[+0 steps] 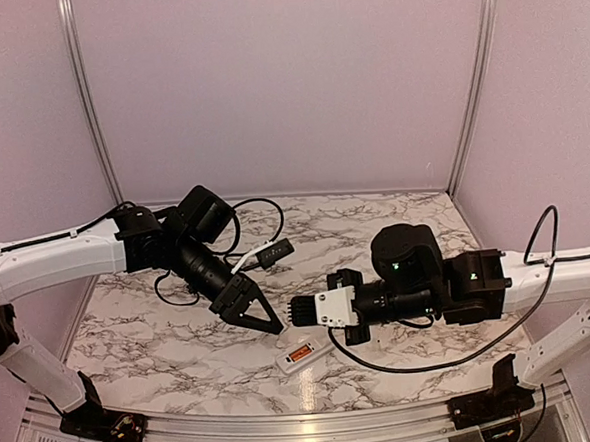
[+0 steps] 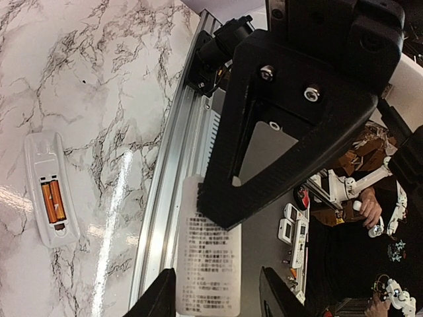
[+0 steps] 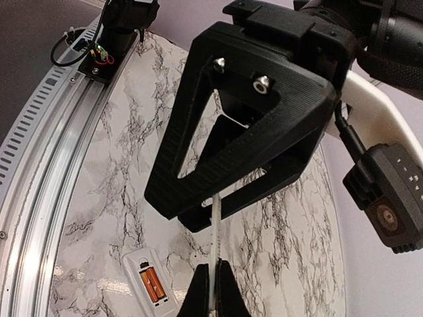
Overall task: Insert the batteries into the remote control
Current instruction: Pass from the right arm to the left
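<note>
We see the remote control lying back-up on the marble table, near its front edge and just nearer the bases than the two gripper tips, touching neither. Its recess is uncovered, and the batteries lie in it side by side, orange with pale ends; we can read no brand on them. The right gripper is pinched narrow on a thin white plate, which we see edge-on. The left gripper hangs close by. In its wrist view its fingers stand apart around a pale panel carrying many lines of print too small to read. Whether they grip it we cannot tell. Behind the panel runs the aluminium rail of the table's edge
</note>
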Controlling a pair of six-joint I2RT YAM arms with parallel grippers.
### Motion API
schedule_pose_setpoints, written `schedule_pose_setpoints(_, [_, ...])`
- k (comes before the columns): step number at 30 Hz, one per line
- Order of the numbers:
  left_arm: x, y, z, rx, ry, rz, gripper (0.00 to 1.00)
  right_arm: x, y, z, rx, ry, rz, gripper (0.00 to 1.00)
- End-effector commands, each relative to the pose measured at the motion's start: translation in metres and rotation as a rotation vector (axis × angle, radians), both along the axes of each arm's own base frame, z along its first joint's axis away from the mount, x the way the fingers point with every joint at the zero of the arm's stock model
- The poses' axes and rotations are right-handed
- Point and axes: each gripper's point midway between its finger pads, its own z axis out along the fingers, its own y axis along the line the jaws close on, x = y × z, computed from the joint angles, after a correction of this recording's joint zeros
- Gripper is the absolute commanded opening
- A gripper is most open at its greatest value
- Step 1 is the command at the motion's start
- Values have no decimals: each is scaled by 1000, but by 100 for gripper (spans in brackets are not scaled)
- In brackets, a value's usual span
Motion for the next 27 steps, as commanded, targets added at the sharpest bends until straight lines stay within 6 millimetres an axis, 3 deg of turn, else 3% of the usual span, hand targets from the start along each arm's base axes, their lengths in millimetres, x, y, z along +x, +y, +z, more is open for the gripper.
schedule_pose_setpoints(1, [-3,-4,11,-27,-5,-30,43,0,4,10,7,-21,1,0])
schedule_pose_setpoints(11, [-2,-6,12,-26,-3,-27,32,-2,4,9,-1,-32,11,0])
schedule_pose_setpoints(19, [-2,-7,12,-27,3,-29,37,-2,5,7,-13,-44,11,0])
schedule_pose_setpoints(23, [0,-7,13,-27,-15,-23,24,-2,5,6,-13,-40,6,0])
schedule_pose_setpoints(27, [3,-6,9,-17,-35,-13,18,-2,4,9,6,-34,-3,5])
